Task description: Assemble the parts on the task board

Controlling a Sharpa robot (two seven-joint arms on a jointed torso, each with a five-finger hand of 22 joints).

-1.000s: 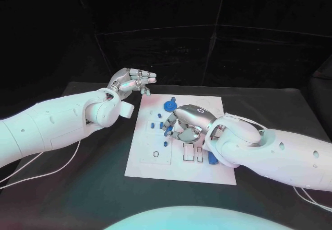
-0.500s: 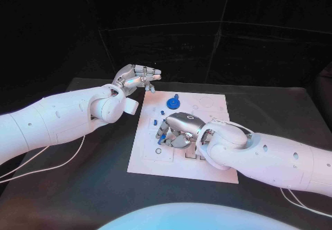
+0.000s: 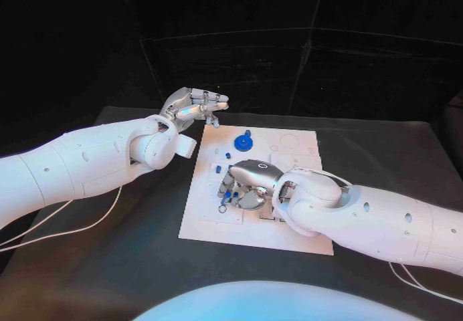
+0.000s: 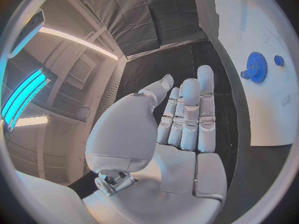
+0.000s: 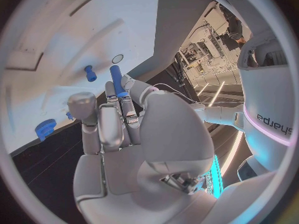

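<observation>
The white task board [image 3: 290,144] lies in the middle of the black table. A blue gear [image 3: 243,142] sits near its far edge, with small blue parts [image 3: 229,154] beside it. My right hand [image 3: 249,182] hovers low over the board's left middle and pinches a blue peg [image 5: 116,79] at its fingertips. In the right wrist view another blue peg [image 5: 91,73] and the blue gear [image 5: 43,129] lie on the board [image 5: 50,45]. My left hand [image 3: 198,105] is raised beyond the board's far left corner, fingers straight, holding nothing. The left wrist view shows the left hand [image 4: 181,119], the gear [image 4: 256,67] and the board [image 4: 264,20].
Slots and round holes [image 3: 286,142] mark the board's surface. Black table [image 3: 116,254] surrounds the board on all sides. White cables [image 3: 58,227] trail off the table's left side under my left arm.
The camera has shifted. My right hand has moved a little toward the board's left side with the peg. My left hand stays raised in much the same place.
</observation>
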